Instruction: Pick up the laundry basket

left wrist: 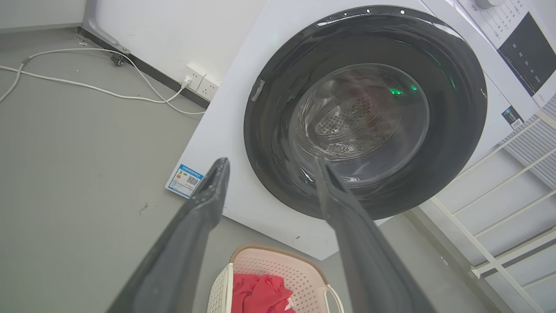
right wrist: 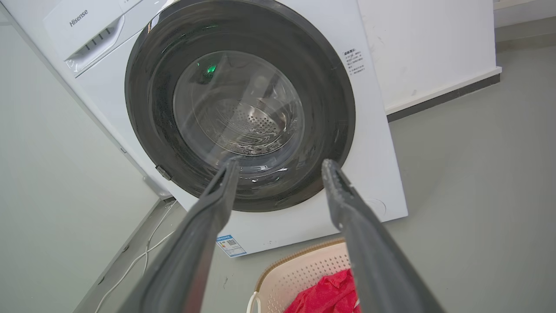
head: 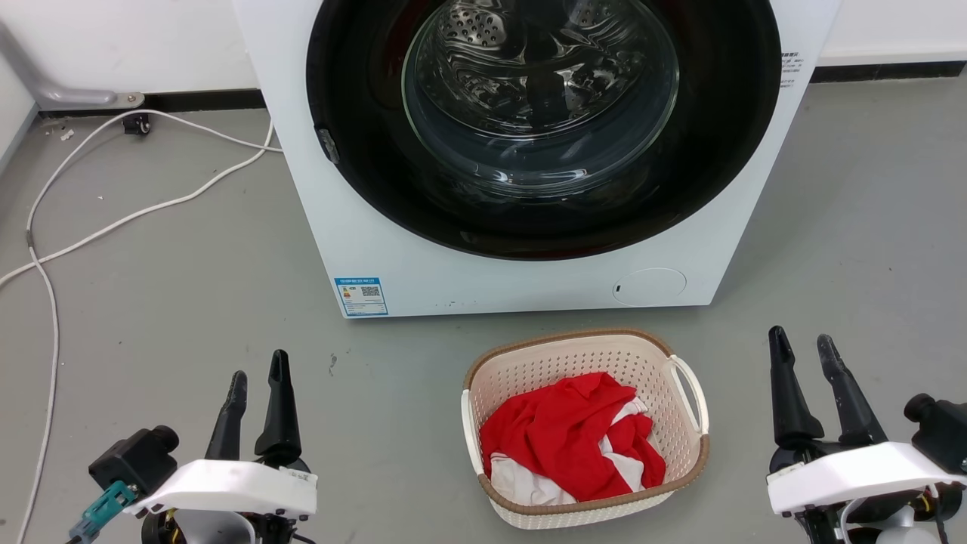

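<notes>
The laundry basket (head: 529, 363), cream-white and perforated with a brown rim, stands on the grey floor in front of the washing machine, holding red and white cloth (head: 566, 438). One loop handle (head: 691, 393) shows on its right side. My left gripper (head: 258, 374) is open at the lower left, well left of the basket. At the lower right, my right gripper (head: 802, 340) stands open beside the basket's right side, apart from it. Both wrist views catch the basket (left wrist: 278, 269) (right wrist: 304, 274) below the spread fingers.
A white front-loading washing machine (head: 378, 227) with its dark round door shut stands just behind the basket. White cables (head: 113, 219) trail over the floor at the left. A white rack (left wrist: 499, 217) stands to the machine's right in the left wrist view.
</notes>
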